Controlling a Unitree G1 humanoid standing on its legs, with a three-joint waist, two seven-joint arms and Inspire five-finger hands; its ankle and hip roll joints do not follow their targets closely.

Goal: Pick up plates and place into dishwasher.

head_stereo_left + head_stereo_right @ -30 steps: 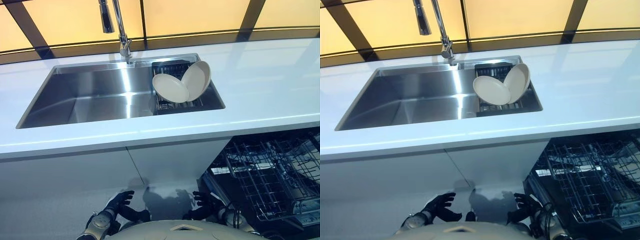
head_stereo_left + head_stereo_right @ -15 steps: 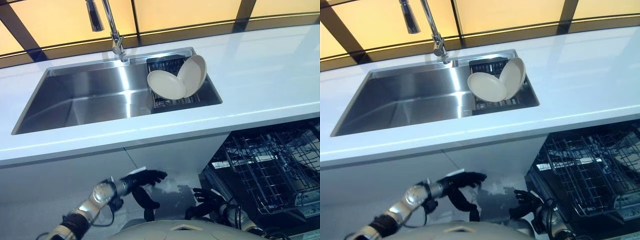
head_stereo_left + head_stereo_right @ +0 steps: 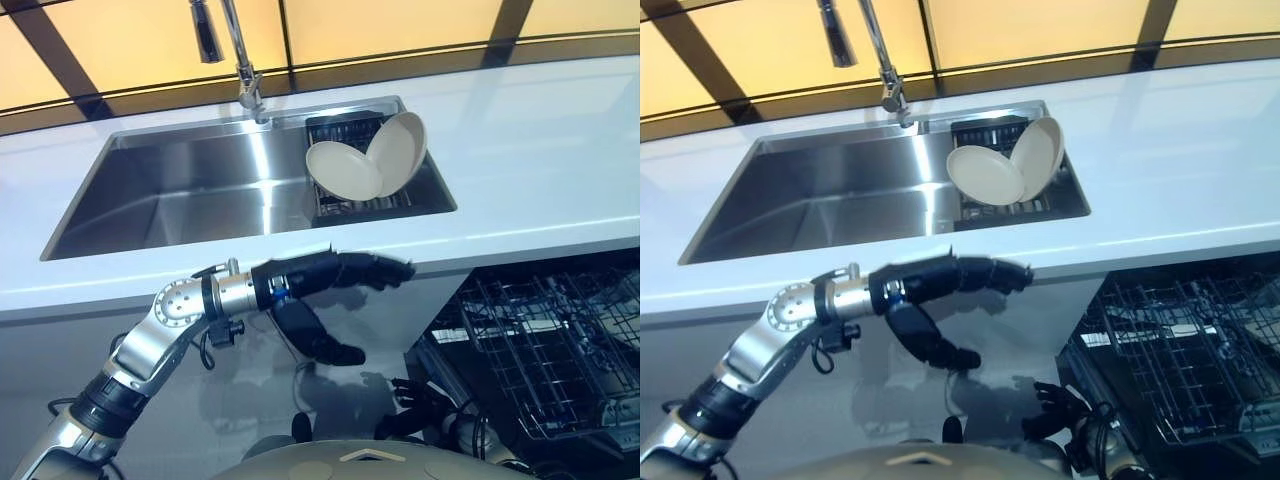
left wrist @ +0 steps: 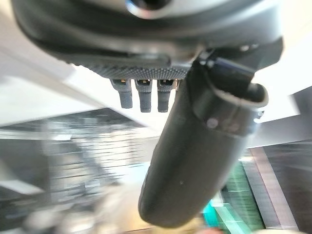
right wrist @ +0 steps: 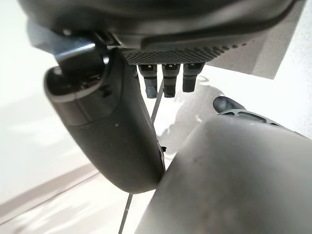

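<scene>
Two cream plates lean together in a black rack (image 3: 345, 200) at the right end of the steel sink (image 3: 180, 200): a front plate (image 3: 343, 171) and a back plate (image 3: 398, 150). My left hand (image 3: 330, 275) is raised in front of the white counter's edge, just below the sink, open with fingers stretched toward the right and thumb hanging down; it holds nothing. My right hand (image 3: 420, 405) stays low by the cabinet front, open and empty. The open dishwasher's wire rack (image 3: 545, 350) stands at the lower right.
A tall tap (image 3: 240, 60) with a pull-down head rises behind the sink. The white counter (image 3: 540, 150) stretches right of the sink. White cabinet fronts (image 3: 60, 350) run under it.
My left arm has risen from low by the cabinet to the counter's edge, its hand reaching right. The camera has shifted slightly. The right hand and plates have not moved.
</scene>
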